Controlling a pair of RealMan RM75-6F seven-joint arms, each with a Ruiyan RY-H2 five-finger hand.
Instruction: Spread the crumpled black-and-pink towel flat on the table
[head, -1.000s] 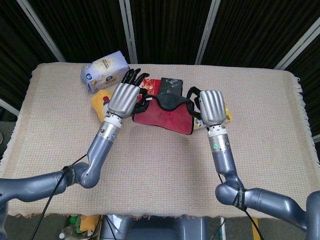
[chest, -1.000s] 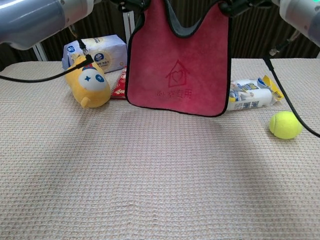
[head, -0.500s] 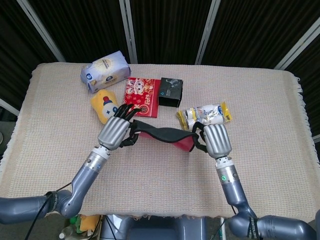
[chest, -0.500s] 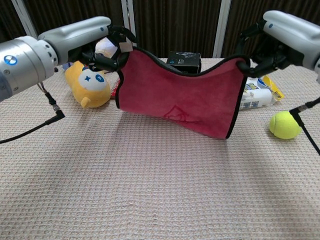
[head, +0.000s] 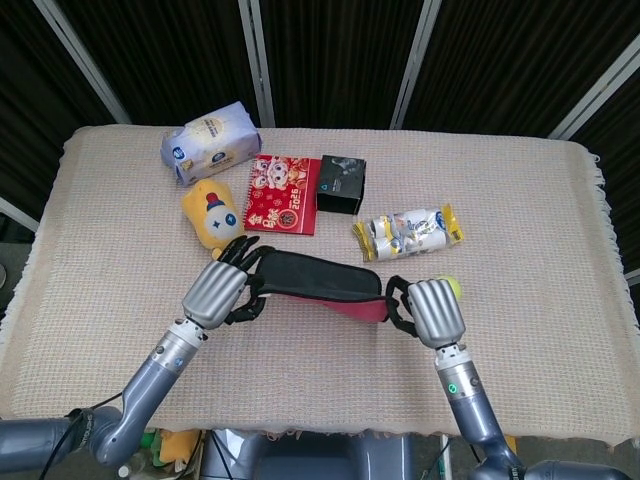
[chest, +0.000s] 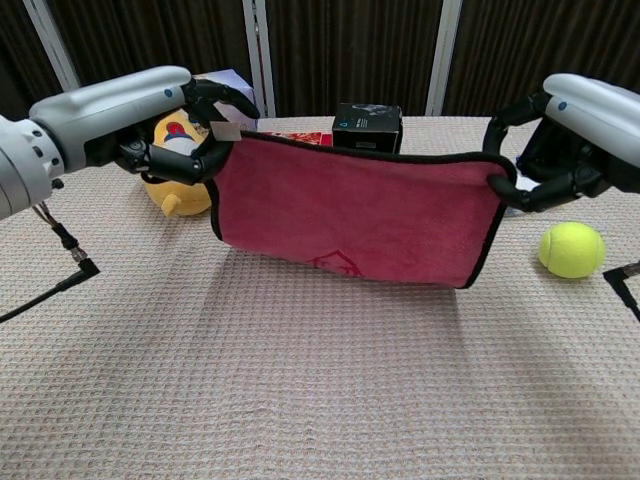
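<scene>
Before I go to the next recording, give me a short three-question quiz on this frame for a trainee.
1. True or false: the towel already lies flat on the table.
2. What holds the towel's two upper corners?
3. The tennis ball lies nearest which hand: A left, B right?

Key
1. False: it hangs stretched, and whether its lower edge touches cannot be told.
2. The left hand and the right hand, one corner each.
3. B.

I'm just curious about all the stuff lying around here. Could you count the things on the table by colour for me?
Yellow: 2, toy, ball
Red or pink: 2, towel, booklet
Black: 1, box
White: 2, tissue pack, snack packet
Total: 7
</scene>
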